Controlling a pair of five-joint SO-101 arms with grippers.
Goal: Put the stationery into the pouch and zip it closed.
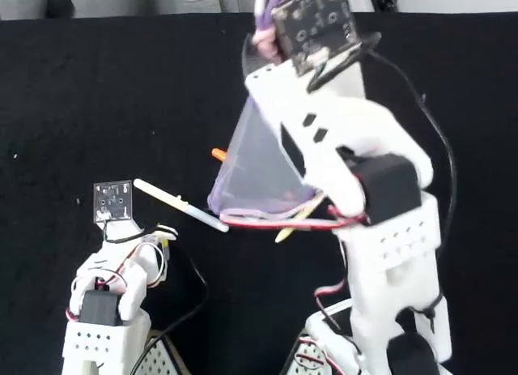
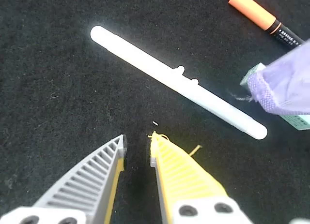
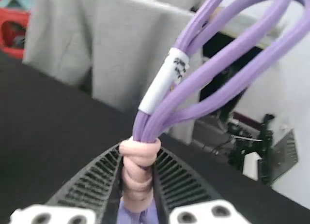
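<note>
Pouch (image 1: 255, 168) hanging, white pen (image 2: 177, 81), orange marker (image 2: 256, 13) beside

Both arms: white printed plastic shells, black servo blocks at joints.
Right arm (image 1: 364, 172): two small black diamond cut-outs on upper link, thin black cable (image 1: 437, 140) down the side, dark square circuit board (image 1: 316, 23) at wrist.
Left arm (image 1: 105, 294): similar board (image 1: 112, 201), red, white and black wires (image 1: 129, 266), perforated white base (image 1: 93, 343).
Left fingers (image 2: 181, 178): ribbed, one grey, one yellow, on white mounts with screw holes (image 2: 189, 210).
Right fingers (image 3: 92, 183): ribbed, black.
</note>
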